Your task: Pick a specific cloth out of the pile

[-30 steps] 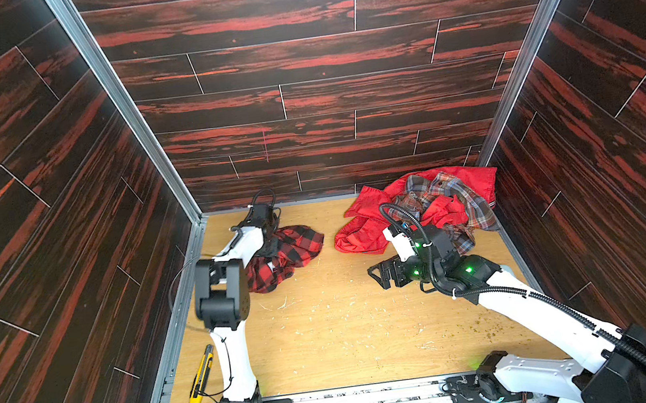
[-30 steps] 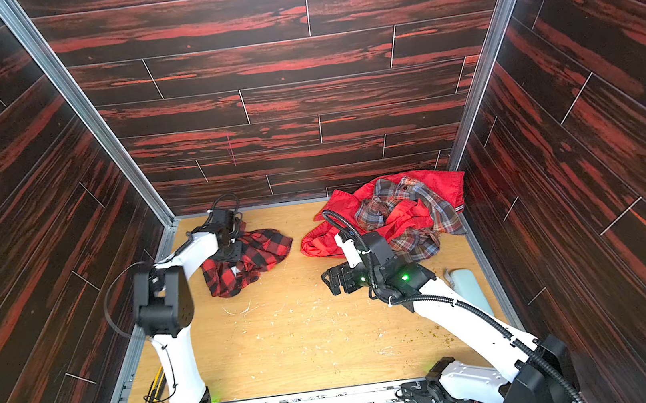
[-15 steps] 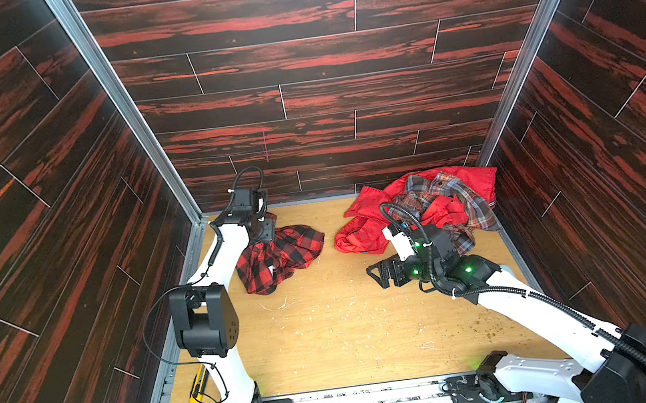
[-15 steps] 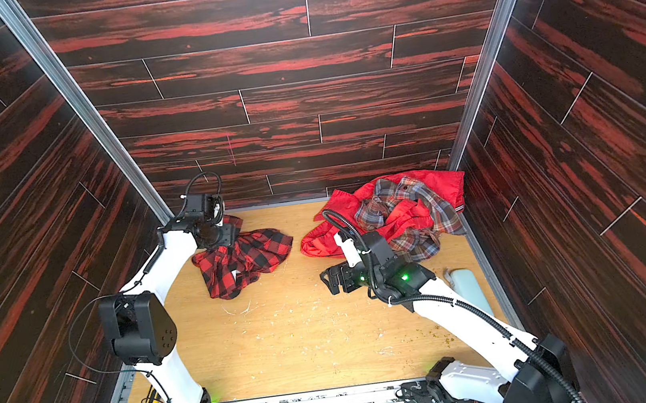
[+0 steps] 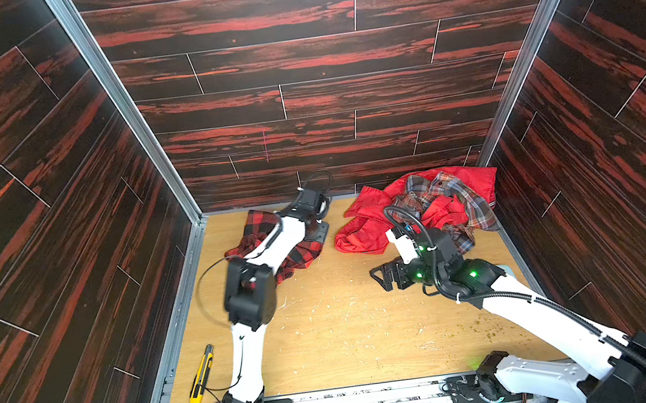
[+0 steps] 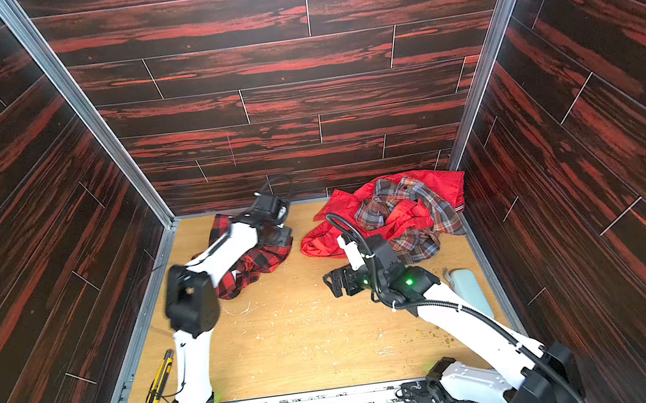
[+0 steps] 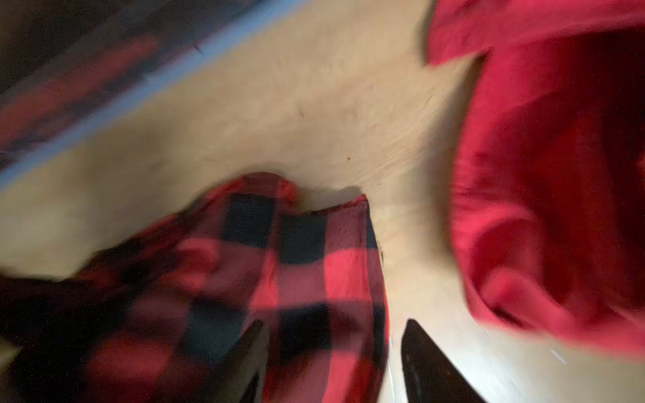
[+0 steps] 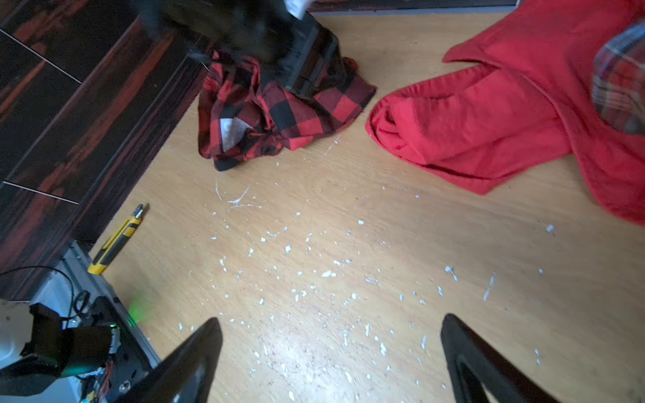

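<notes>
Since half a second ago, the left arm (image 5: 249, 295) has swung toward the pile (image 5: 431, 206). Its elbow, earlier close to the side wall, now stands over the worktop (image 5: 350, 333), and its wrist sits nearer the pile. We see no shift in the right arm (image 5: 535, 302) or in the pile.

The cloth (image 5: 303, 255) lies crumpled on the worktop to the left of the pile, near it but apart. Both top views show a strip of bare worktop between the two. In the right wrist view, we see a white label (image 8: 232, 131) on the part of the cloth (image 8: 296, 108) far from the pile.

The left fingers (image 7: 244, 366) stand apart over the edge of the cloth (image 7: 307, 272) that faces the pile. One finger overlaps the check fabric; the other stands over bare worktop. That view is blurred, and we cannot tell whether either finger touches the cloth.

The right fingers (image 8: 188, 366) stand wide apart and hold nothing. They hover over bare, white-flecked worktop just in front of the pile.

Within the pile, the plaid shirt (image 5: 450, 191) lies on the red garment (image 8: 471, 118).

A yellow knife (image 5: 200, 376) lies well apart from the pile, beyond the cloth, by the left arm's base.
</notes>
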{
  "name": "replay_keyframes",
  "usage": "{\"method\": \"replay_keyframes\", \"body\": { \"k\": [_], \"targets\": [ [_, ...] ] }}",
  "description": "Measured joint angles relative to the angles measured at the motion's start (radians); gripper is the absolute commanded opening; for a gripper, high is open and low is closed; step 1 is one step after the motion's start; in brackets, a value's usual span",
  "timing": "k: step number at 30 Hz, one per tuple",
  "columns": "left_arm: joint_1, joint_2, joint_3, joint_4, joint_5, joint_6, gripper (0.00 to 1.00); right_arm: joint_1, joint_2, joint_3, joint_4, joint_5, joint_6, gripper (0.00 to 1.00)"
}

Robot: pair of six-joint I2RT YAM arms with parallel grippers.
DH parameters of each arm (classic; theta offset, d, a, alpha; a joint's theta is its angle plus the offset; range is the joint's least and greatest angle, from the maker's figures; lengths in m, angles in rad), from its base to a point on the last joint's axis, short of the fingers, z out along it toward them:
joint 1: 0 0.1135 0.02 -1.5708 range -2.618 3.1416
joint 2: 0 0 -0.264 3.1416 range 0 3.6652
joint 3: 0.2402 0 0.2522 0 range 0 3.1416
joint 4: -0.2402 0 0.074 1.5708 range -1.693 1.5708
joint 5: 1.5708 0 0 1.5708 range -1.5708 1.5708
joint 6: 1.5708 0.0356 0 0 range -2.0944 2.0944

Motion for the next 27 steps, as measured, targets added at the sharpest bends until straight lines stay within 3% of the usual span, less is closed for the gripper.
{"method": "replay_keyframes", "body": {
  "k": [8,23,25,27],
  "targets": [
    [0.015,0.177,0.164,-0.03,0.015,-0.053,0.63,0.0,-0.034,-0.015,-0.024,0.019,-0.001,0.98],
    [0.015,0.233,0.183,-0.027,0.058,-0.129,0.59,0.0,-0.042,-0.016,-0.031,0.027,-0.004,0.99],
    [0.015,0.24,0.192,-0.026,0.061,-0.138,0.54,0.0,-0.042,-0.016,-0.031,0.027,-0.004,0.98],
    [0.015,0.251,0.212,-0.033,0.061,-0.15,0.38,0.0,-0.042,-0.016,-0.031,0.027,-0.004,0.98]
  ]
}}
